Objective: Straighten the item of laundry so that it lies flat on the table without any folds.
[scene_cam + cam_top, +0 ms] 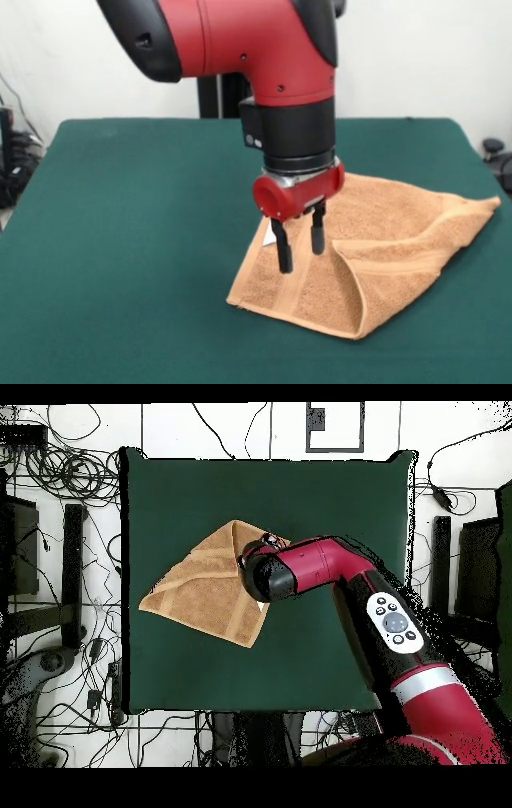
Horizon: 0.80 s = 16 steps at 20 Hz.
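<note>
Soft tan-orange terry towel (376, 248), small, rectangular by its woven bands; lies crumpled on the large dark green felt-covered table (120, 240). Judged light, limp, no stiffness: it will drape and drag rather than slide as a sheet, and the felt under it likely grips the pile. Not fragile.

Position: in the front view the towel sits to the right of the table's middle, one pointed end reaching near the table's right edge. In the overhead view the towel (205, 589) sits left of the table's middle, one pointed end near the left edge.

Look: not flat. One part is folded over the rest, giving a rough triangle. A diagonal fold ridge runs across the towel's middle. A woven band shows along the towel's front-left edge, another across the folded flap. A small white bit beside the gripper may be the tag; cannot tell for sure.

Red-and-black arm's gripper (301, 242) is tilted slightly over the towel's left part, near the fold ridge. Two black fingers (284, 254) are apart with a wide gap between them, nothing between. Tips are at or just above the cloth; contact cannot be told.

Best hold, as a judgement: pinch the free corner of the upper flap, single layer only, and draw it away from the ridge. Taking both layers would only shift the whole towel.
</note>
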Tool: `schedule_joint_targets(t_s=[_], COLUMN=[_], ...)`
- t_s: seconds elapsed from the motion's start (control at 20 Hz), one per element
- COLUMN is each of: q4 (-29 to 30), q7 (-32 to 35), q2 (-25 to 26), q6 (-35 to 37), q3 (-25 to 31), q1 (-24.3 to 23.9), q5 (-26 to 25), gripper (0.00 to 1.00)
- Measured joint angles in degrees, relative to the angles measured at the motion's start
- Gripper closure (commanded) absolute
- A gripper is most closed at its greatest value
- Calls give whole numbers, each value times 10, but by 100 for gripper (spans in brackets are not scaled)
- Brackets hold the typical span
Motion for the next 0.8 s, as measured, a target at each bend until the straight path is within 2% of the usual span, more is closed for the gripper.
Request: schedule_joint_targets(t_s=[0.1,0.15,0.5,0.8], q4=[-5,-10,-17,-23], q7=[0,0,0,0], q2=[8,18,41,62], q6=[0,0,0,-4], q3=[0,0,0,-2], q1=[-3,-8,-16,2], q5=[-1,-2,-13,-22], gripper=[0,100,100,100])
